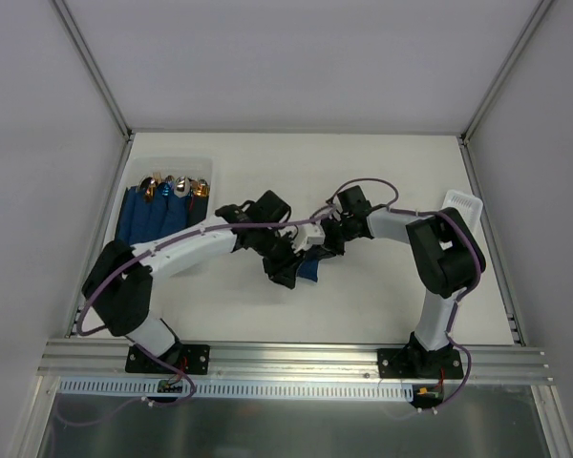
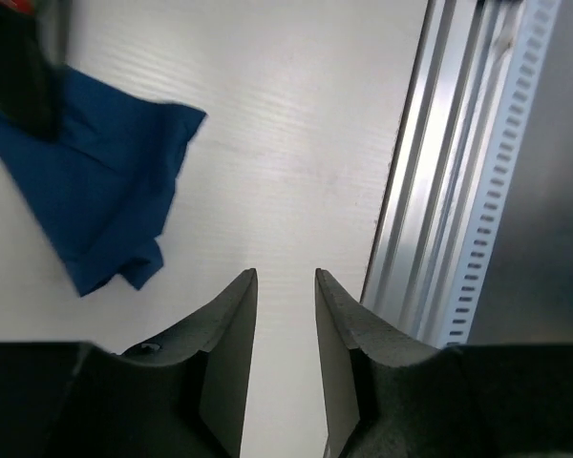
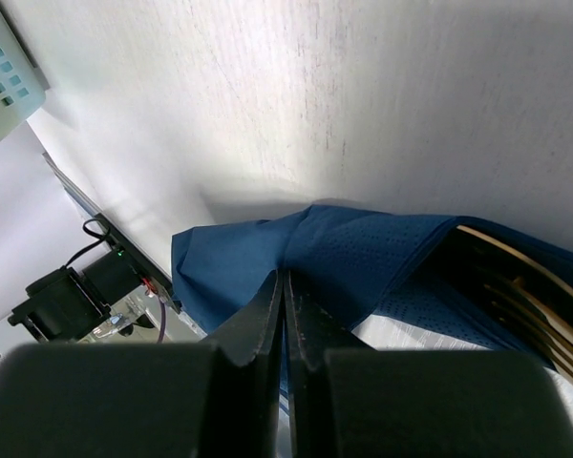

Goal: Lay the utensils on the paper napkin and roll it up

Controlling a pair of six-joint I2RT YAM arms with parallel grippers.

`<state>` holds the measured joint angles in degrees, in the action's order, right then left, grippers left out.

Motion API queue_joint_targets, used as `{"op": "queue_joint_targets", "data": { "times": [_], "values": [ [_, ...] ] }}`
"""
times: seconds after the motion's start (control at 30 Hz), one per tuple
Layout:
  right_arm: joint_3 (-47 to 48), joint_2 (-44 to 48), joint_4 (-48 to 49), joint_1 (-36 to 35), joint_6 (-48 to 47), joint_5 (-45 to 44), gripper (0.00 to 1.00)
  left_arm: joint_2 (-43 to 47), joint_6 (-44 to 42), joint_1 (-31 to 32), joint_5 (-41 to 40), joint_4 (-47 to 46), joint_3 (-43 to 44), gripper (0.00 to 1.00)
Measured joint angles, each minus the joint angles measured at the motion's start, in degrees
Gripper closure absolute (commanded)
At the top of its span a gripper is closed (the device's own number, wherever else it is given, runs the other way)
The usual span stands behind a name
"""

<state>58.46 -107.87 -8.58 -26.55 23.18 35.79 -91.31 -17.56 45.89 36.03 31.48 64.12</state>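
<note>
The paper napkin lies crumpled and partly folded at the middle of the table, dark navy blue. In the right wrist view my right gripper is shut on a raised fold of the napkin. Coppery-gold utensils show under the lifted napkin edge at the right; their heads are hidden. My left gripper is open with only bare table between its fingers. It sits beside the napkin, apart from it. Seen from above, the left gripper and the right gripper meet over the napkin.
A clear bin at the back left holds dark blue rolls with shiny cutlery heads. A white perforated basket stands at the right edge. The aluminium rail runs along the near table edge close to my left gripper.
</note>
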Motion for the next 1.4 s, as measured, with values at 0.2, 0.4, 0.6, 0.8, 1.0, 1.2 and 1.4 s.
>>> {"op": "queue_joint_targets", "data": {
  "times": [0.2, 0.4, 0.6, 0.8, 1.0, 1.2, 1.4],
  "values": [
    [0.04, 0.00, -0.07, 0.00, -0.98, 0.02, 0.96, 1.97, 3.76, -4.92, 2.40, 0.02, 8.98, 0.78],
    [0.04, 0.00, -0.07, 0.00, -1.40, 0.04, 0.96, -9.05, 9.40, -5.44, 2.91, -2.25, 11.56, 0.82],
    [0.04, 0.00, -0.07, 0.00, -1.57, 0.04, 0.97, -16.87, 12.09, -5.44, 2.01, -3.39, 11.43, 0.85],
    [0.04, 0.00, -0.07, 0.00, -1.90, 0.07, 0.97, -19.98, 12.46, -5.51, -0.50, -6.45, 9.11, 0.87],
    [0.11, 0.00, -0.26, 0.17, -2.73, 0.42, 0.95, -21.86, 13.79, -6.21, 0.04, -9.62, 6.25, 0.89],
    [0.31, 0.46, -1.18, 0.87, -3.85, 0.94, 0.72, -23.47, 16.90, -8.15, 3.63, -10.60, 5.86, 0.89],
    [-0.09, 4.09, -5.75, 4.44, -7.10, -3.43, 0.68, -25.64, 20.50, -10.69, 9.73, -11.80, 5.40, 0.90]
  ]
}}
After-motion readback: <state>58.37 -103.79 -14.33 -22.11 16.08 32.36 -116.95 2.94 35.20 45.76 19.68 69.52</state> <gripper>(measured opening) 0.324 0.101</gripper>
